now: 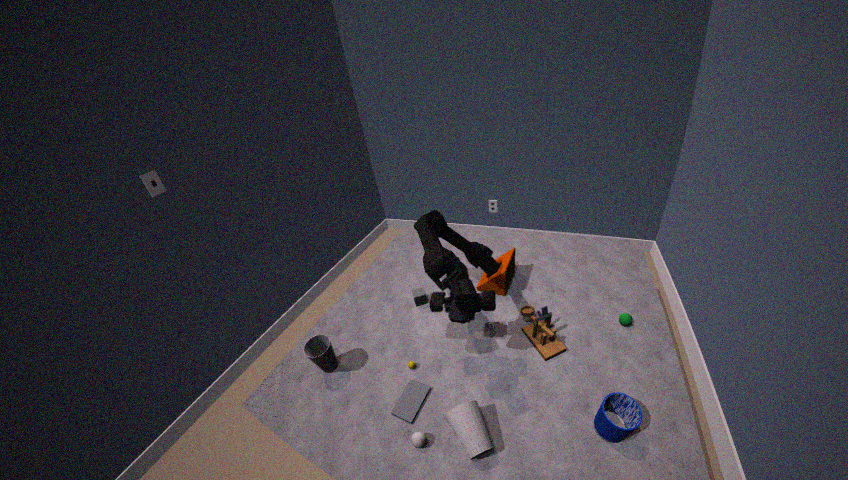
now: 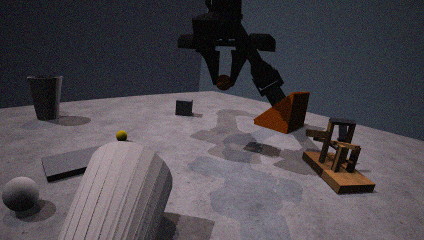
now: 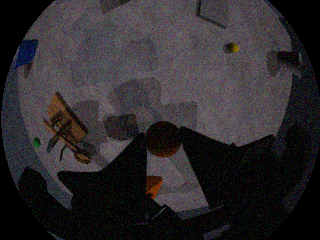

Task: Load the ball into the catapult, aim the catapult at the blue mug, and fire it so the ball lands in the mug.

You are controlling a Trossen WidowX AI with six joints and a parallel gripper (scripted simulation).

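a black robot arm [image 1: 437, 255] [image 2: 227, 20] reaches out from its orange wedge-shaped base [image 1: 507, 279] [image 2: 293, 113] [image 3: 154, 186], partway through what looks like the loading step. the wooden catapult [image 1: 544, 342] [image 2: 351, 181] [image 3: 70, 119] stands beside the arm, its cup [image 1: 527, 310] [image 3: 81, 158] holding no ball. the blue mug [image 1: 615, 419] [image 3: 26, 52] stands upright, well apart from it. the claw [image 2: 223, 81] [image 3: 162, 134] is closed on the orange ball [image 2: 223, 82] [image 3: 163, 139], gripped at the fingertips and held above the desk [image 1: 368, 416] [image 2: 184, 133] [image 3: 200, 70]. the next move likely calls for carrying the ball across to the cup and lowering it gently, since a hasty release could let it roll off; aiming and firing remain. the top view takes in the whole mug but hides the ball beneath the arm; the exterior view shows the grip plainly yet leaves out the mug, while the wrist view catches both.
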